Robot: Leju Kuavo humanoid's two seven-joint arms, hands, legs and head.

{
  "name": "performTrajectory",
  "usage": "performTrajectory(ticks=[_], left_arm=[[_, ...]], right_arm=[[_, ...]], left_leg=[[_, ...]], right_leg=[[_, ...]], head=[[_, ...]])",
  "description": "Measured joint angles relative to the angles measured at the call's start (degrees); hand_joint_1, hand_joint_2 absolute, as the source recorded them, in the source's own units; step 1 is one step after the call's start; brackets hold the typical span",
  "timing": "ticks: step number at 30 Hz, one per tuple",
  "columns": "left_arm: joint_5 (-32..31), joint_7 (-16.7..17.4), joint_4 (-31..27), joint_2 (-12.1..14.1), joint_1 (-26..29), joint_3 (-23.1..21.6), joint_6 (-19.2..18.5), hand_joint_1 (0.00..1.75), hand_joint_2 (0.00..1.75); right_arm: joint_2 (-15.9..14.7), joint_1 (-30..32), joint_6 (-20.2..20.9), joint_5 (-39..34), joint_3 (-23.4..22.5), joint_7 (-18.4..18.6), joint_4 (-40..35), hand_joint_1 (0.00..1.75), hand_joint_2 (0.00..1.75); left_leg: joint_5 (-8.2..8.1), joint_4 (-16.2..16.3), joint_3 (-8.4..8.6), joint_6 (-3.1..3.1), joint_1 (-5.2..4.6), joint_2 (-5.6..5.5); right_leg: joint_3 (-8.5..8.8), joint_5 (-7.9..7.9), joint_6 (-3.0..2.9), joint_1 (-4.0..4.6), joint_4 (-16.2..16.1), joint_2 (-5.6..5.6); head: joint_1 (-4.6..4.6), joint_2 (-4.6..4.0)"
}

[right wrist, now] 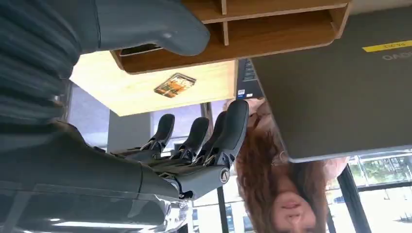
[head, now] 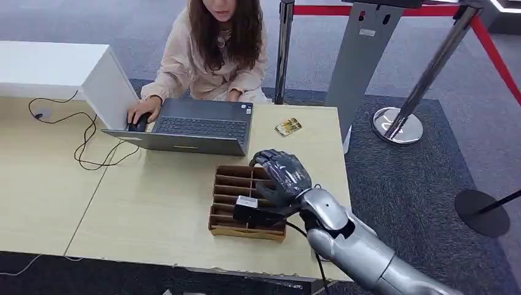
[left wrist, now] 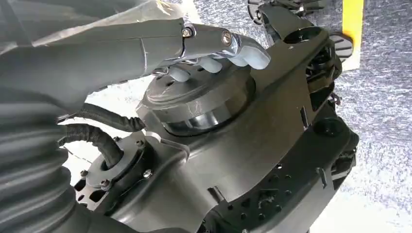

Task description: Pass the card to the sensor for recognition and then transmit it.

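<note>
Right hand (head: pixel 284 176) hovering over rack (head: pixel 227 228), fingers spread, holding nothing; card (head: pixel 288 126) lying beyond rack, near laptop (head: pixel 193 126). Risk: reaching past could clip rack or slide the flat card.

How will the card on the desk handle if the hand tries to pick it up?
The card lies flat on the desk, with no edge raised, so it is probably hard to pinch and may slide first. It looks thin and glossy, so likely light, fairly stiff and slippery. The right hand is open over the wooden organizer, short of the card.
</note>
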Motion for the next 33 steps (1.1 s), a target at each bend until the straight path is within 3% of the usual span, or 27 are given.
performTrajectory(ticks=[33], left_arm=[[-0.6,-0.3,0.5,-0.2,0.0,0.0,-0.2,0.00,1.75]], right_arm=[[-0.4,0.3,-0.6,-0.7,0.0,-0.7,4.4,0.73,1.75]], left_leg=[[0.00,0.0,0.00,0.00,0.00,0.00]], right_leg=[[0.00,0.00,0.00,0.00,0.0,0.00]], head=[[0.00,0.00]])
